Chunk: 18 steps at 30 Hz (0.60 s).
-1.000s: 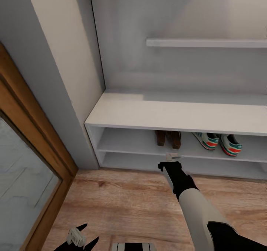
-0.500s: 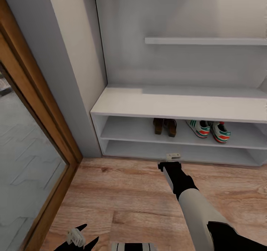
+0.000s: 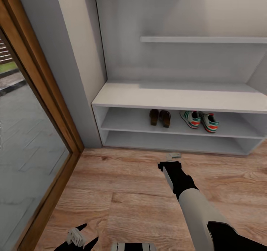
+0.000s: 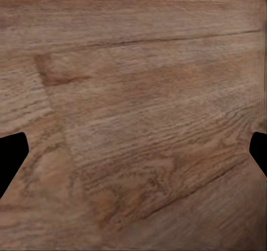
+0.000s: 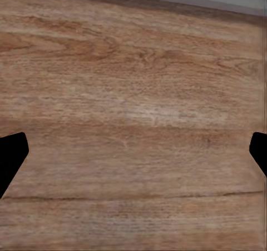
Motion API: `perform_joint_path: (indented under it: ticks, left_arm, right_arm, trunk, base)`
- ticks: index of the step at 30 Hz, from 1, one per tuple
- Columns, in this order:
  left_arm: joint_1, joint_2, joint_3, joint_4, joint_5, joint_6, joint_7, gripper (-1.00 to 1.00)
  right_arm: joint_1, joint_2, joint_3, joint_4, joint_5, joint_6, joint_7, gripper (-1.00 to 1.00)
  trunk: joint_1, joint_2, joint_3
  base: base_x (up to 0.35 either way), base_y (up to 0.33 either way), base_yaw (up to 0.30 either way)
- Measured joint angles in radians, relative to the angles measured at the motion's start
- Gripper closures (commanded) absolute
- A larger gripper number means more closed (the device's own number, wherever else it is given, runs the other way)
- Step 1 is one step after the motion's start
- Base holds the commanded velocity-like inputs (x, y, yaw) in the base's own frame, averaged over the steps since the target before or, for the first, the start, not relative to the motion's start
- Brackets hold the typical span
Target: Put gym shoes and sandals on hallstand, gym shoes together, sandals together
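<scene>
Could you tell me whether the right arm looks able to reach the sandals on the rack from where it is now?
Probably yes. The right gripper hangs open over bare corridor floor in front of the hallstand, and the sandals sit on the open upper tier with nothing between; it would need to extend forward under the top board.

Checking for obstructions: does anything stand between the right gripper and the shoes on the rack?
Nothing visible does. Bare corridor floor lies between the right gripper and the hallstand, where sandals and gym shoes sit on the upper tier.

I saw a matt wood-grain corridor floor (image 3: 122, 191), a smooth pale-grey matt hallstand (image 3: 174, 99), leathery brown sandals (image 3: 160, 117)
</scene>
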Motion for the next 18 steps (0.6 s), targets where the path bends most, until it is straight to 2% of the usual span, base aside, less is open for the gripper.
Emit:
perform_joint_path:
  ticks: [6, 18]
  left_arm:
    - [0.000, 0.000, 0.000, 0.000, 0.000, 0.000, 0.002, -1.00]
    - [0.000, 0.000, 0.002, 0.000, 0.000, 0.002, 0.003, -1.00]
  right_arm:
    - [0.001, 0.000, 0.000, 0.003, 0.001, -0.002, 0.000, -1.00]
    - [0.001, 0.000, 0.001, 0.006, -0.002, -0.019, 0.000, -1.00]
  trunk:
    - [0.000, 0.000, 0.000]
    - [-0.001, 0.000, 0.000]
  base:
    - [-0.251, -0.185, 0.000]
    - [-0.030, -0.037, 0.000]
